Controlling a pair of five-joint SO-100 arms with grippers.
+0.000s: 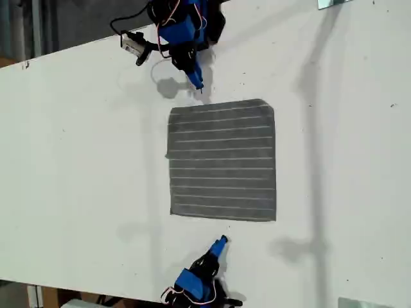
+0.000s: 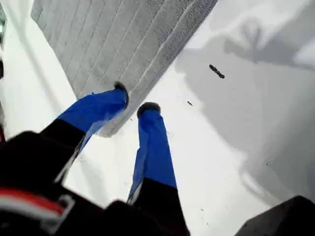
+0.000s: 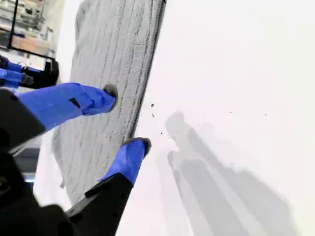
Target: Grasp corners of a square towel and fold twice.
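While unfolded, towel bears no lettering

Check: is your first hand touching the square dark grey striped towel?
Apart. The exterior view shows bare table between the towel and either arm; my first hand only overlaps its edge by line of sight in the first wrist view.
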